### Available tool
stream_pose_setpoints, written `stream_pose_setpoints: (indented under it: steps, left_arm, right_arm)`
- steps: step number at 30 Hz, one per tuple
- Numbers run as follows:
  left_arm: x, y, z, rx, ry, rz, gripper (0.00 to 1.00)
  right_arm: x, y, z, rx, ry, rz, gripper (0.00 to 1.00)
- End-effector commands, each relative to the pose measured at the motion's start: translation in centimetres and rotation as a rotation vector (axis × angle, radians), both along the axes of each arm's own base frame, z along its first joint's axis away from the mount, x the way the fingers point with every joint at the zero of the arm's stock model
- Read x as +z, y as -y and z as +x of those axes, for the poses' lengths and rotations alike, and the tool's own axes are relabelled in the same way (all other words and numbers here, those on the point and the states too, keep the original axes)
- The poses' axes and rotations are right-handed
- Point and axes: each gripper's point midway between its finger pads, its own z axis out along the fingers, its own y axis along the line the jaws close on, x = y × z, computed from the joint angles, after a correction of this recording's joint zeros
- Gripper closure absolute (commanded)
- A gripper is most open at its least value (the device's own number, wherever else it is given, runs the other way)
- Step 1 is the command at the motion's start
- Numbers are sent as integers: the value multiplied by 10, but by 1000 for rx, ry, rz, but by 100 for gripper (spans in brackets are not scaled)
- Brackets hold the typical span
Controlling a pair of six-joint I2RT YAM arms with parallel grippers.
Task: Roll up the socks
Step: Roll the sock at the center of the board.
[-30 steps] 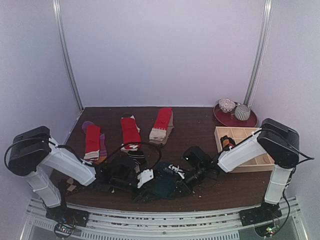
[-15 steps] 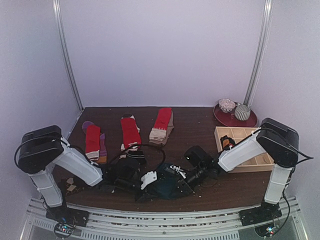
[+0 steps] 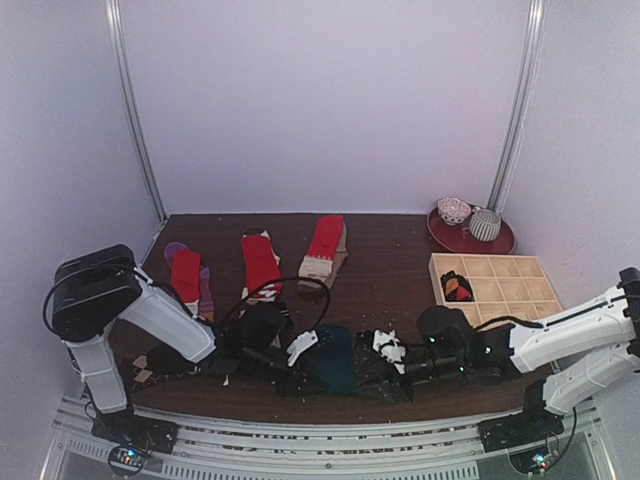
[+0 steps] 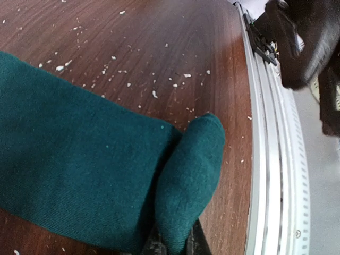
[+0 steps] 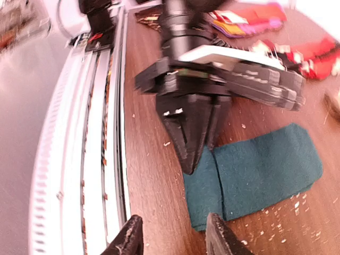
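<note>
Down at the near edge of the counter (image 3: 400,260) lies the teal sock (image 3: 330,365), flat on the dark wood with one end folded back over itself. From the left wrist the fold shows as a rounded lobe lying on the wider part of the sock, close to the metal rail (image 4: 265,159) along the counter's edge. The left pincer (image 5: 191,159) is clenched on that folded end, its two dark fingers pressed together with the fabric between them. The right pincer (image 5: 174,220) stands released, its fingers apart with nothing between them, pointing at the sock from the other side and just short of it. White crumbs (image 4: 154,93) are scattered on the wood around the sock.

Farther back on the left lie three more socks, flat and side by side: a red-and-purple one (image 3: 188,280), then two red-and-beige ones (image 3: 260,265) (image 3: 325,248). On the right sits a wooden tray (image 3: 490,258) divided into compartments, with a small dark and orange thing (image 3: 455,287) in a compartment at its left end. Behind the tray is a red plate (image 3: 500,245) carrying two round patterned bundles (image 3: 453,210).
</note>
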Motion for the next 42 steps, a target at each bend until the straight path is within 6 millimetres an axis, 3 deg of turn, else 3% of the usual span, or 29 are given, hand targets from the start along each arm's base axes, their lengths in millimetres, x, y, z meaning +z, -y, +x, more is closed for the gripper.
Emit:
stream_pose_setpoints:
  steps: [1, 6, 11, 21, 23, 29, 30, 33, 35, 39, 42]
  left_arm:
    - [-74, -63, -29, 87, -268, 298, 100]
    - [-80, -69, -33, 93, -316, 323, 100]
    - [-82, -71, -35, 87, -340, 325, 100]
    - [-82, -74, -41, 70, -359, 316, 100]
    - [-82, -74, -41, 66, -362, 315, 100]
    - [-83, -75, -42, 51, -348, 308, 100]
    - [-81, -75, -38, 65, -323, 308, 93]
    - [-63, -72, -20, 97, -193, 274, 58]
    - [-44, -72, -3, 141, -77, 251, 44]
    - [14, -71, 34, 241, 184, 142, 33]
    - [72, -63, 41, 239, 391, -17, 29]
  right_arm:
    - [-2, 6, 12, 4, 346, -31, 58]
    - [-34, -3, 9, 74, 395, -160, 55]
    - [-39, -19, 6, 109, 445, -165, 55]
    - [-69, -24, 11, 106, 415, -252, 61]
    - [-78, -23, 12, 97, 403, -277, 63]
    - [-110, -20, 11, 73, 250, -391, 84]
    - [-114, -18, 9, 64, 197, -405, 86]
    - [-116, -14, -8, 70, 46, -397, 89]
    - [-112, -11, -17, 59, -52, -386, 89]
    - [-100, -10, -30, 55, -239, -396, 89]
    - [-98, -8, -37, 50, -394, -445, 88]
